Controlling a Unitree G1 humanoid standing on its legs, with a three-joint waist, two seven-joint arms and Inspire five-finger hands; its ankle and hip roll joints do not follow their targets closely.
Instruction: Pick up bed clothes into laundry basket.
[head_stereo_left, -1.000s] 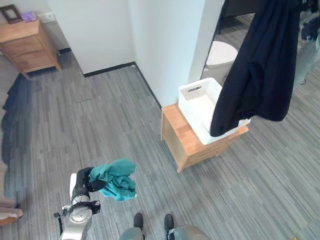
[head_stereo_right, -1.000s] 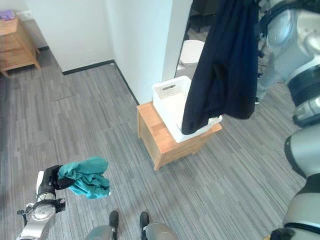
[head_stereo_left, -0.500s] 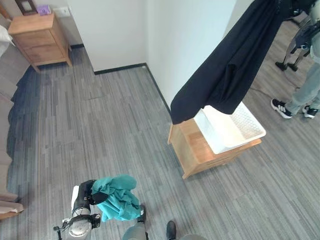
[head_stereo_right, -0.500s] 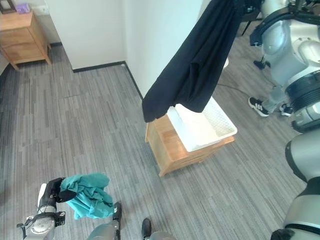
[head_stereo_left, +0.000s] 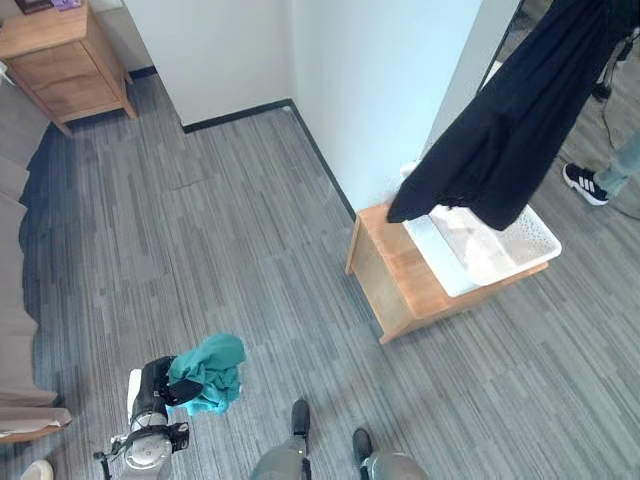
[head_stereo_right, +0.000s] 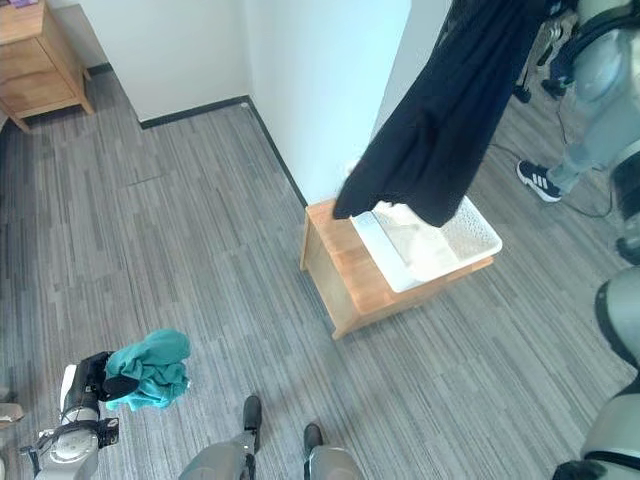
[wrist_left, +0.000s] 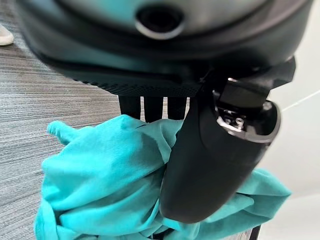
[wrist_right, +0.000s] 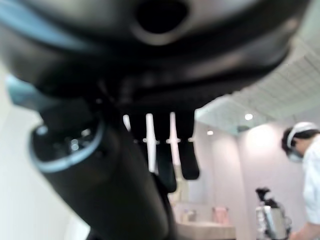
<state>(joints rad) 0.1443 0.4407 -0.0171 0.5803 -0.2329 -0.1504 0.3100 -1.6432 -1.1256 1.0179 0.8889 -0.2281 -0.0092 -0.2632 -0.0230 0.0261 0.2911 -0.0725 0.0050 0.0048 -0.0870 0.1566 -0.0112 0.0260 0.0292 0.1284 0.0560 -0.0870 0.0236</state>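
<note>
Black garment (head_stereo_left: 510, 140) swung back over basket (head_stereo_left: 520, 240) | left hand (head_stereo_left: 155, 385) still grips teal cloth (head_stereo_left: 208, 372)

Looks like a bedroom mock-up in a robot test space: grey wood-look plank floor (head_stereo_left: 220, 240), white walls (head_stereo_left: 390, 70) with black skirting, a wooden bedside cabinet (head_stereo_left: 62, 50) in the far corner. A low wooden stand (head_stereo_left: 400, 285) carries a white laundry basket (head_stereo_left: 500, 245). A person's sneakered foot (head_stereo_left: 583, 183) shows nearby.
</note>
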